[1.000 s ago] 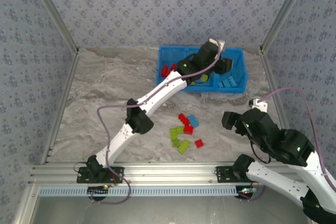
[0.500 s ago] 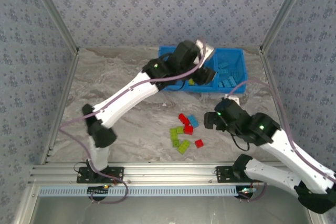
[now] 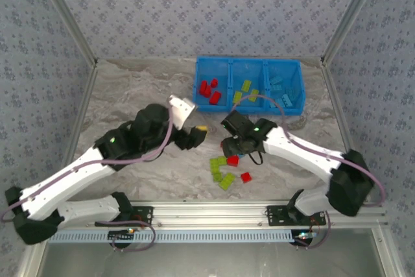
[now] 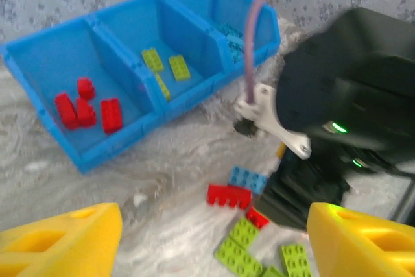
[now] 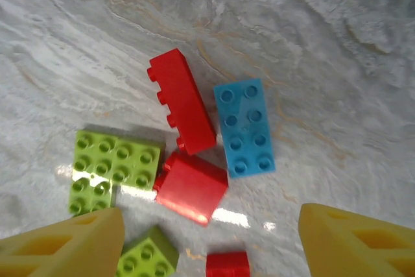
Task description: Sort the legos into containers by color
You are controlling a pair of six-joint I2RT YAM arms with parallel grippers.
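We see the right gripper [image 5: 211,217] above the loose legos [image 3: 227,168] on the table [image 3: 142,95], its yellow fingers [image 5: 65,244] spread apart and empty (a long red brick [image 5: 181,100] lies just beside a light blue brick [image 5: 245,126] beneath it). The left gripper [image 4: 214,225] hangs left of that pile, fingers likewise wide apart. In the blue bin [image 3: 249,61], red pieces [image 3: 209,90] fill the left compartment, green pieces [image 3: 245,89] the middle, blue pieces [image 3: 285,95] the right.

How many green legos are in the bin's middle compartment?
3: a green lego toward the back, another beside it, a third in front of them; none seems hidden.
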